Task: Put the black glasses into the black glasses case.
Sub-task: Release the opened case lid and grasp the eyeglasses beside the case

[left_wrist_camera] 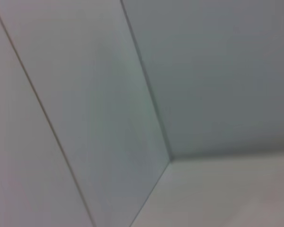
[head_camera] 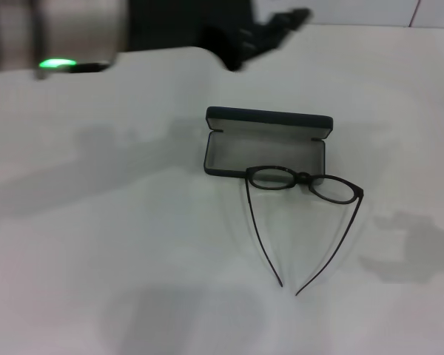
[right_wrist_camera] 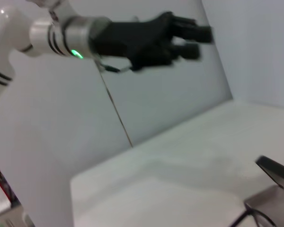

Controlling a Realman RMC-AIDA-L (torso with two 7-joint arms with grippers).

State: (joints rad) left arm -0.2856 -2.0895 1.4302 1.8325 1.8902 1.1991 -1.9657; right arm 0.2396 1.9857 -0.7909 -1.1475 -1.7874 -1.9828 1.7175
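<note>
While the black glasses case [head_camera: 267,144] lies open on the white desk [head_camera: 118,244], the black glasses [head_camera: 303,181] rest against its near edge.

We see the case with its lid raised at the far side and its grey lining bare; no lettering on it can be read from these views. The glasses sit with temples unfolded, their front frame touching the case's near rim, one lens overlapping the tray and the other just past the case's right corner, both temple arms running away from the case toward us. Our left pincer [head_camera: 281,22] hangs in the air well beyond the case's far-left side, its fingers [right_wrist_camera: 191,40] apart and gripping nothing. Our right pincer is open.
</note>
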